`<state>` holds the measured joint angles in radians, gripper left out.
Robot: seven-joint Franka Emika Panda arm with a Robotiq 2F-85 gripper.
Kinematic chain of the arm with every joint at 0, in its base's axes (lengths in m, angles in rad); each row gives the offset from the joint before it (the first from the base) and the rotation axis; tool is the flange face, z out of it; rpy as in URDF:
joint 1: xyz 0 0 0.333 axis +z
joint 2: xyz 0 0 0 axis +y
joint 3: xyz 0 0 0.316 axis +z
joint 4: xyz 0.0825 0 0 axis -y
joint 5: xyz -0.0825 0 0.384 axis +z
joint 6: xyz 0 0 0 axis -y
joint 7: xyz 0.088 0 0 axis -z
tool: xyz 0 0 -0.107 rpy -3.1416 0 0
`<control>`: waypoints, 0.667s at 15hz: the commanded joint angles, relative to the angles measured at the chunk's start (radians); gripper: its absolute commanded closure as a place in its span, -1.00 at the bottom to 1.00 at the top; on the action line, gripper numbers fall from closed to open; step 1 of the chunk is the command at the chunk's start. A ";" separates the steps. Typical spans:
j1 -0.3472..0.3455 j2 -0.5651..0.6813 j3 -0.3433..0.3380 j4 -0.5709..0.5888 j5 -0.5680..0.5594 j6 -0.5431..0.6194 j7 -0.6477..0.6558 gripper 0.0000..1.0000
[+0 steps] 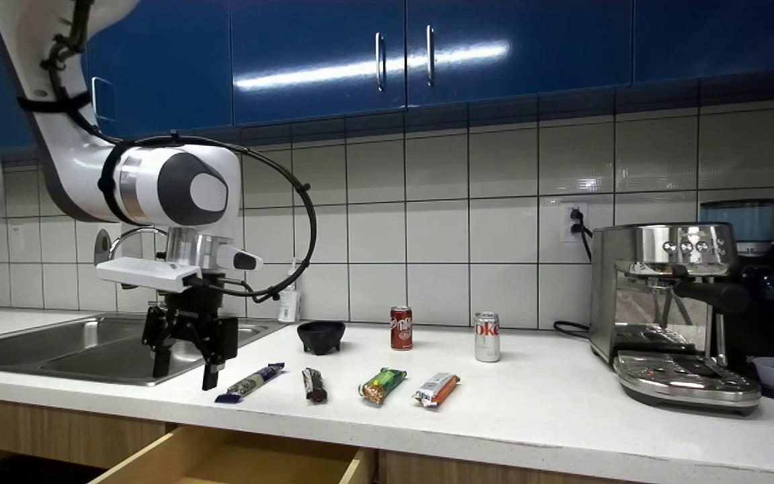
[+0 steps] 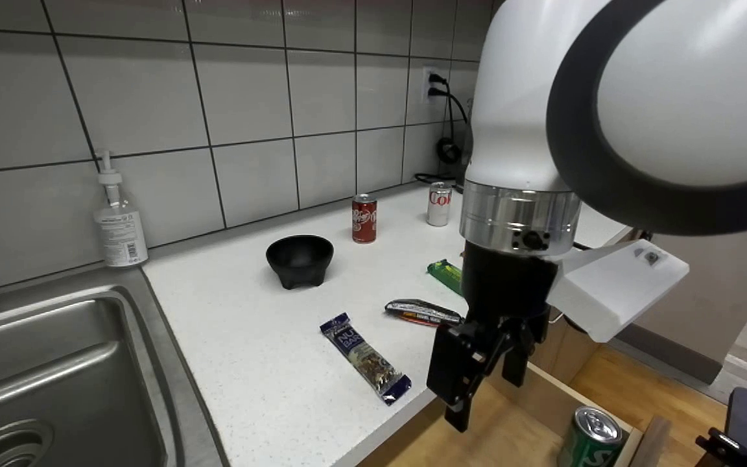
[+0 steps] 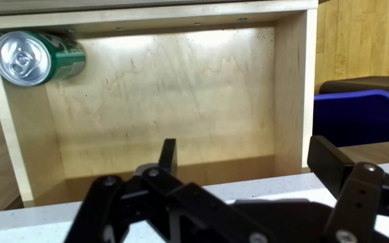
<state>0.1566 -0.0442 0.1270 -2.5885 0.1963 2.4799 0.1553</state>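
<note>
My gripper (image 3: pixel 245 157) is open, its black fingers wide apart with nothing between them. It hangs near the counter's front edge, above the pulled-out wooden drawer (image 3: pixel 164 84). A green soda can (image 3: pixel 39 58) stands in a drawer corner, away from the fingers. On the counter nearby lie a blue-ended nut bar (image 2: pixel 367 357), a dark wrapped bar (image 2: pixel 424 312), a green bar (image 1: pixel 382 386) and an orange-and-white bar (image 1: pixel 437 390). Behind them are a black footed bowl (image 1: pixel 320 336), a red can (image 1: pixel 401 328) and a silver Coke can (image 1: pixel 487 336), visible in both exterior views.
A steel sink (image 2: pixel 56 363) is set into the counter, with a soap bottle (image 2: pixel 120 227) behind it. An espresso machine (image 1: pixel 669 316) stands farther along the counter. Blue cupboards (image 1: pixel 320 60) hang above. A blue chair back (image 3: pixel 356 118) shows beside the drawer.
</note>
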 commanded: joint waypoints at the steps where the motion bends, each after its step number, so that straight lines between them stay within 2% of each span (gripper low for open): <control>1: -0.009 0.013 0.005 0.051 -0.062 -0.044 0.011 -1.00; 10: -0.006 0.150 0.000 0.180 -0.156 -0.019 0.026 -1.00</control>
<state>0.1556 0.0375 0.1261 -2.4837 0.0867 2.4699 0.1553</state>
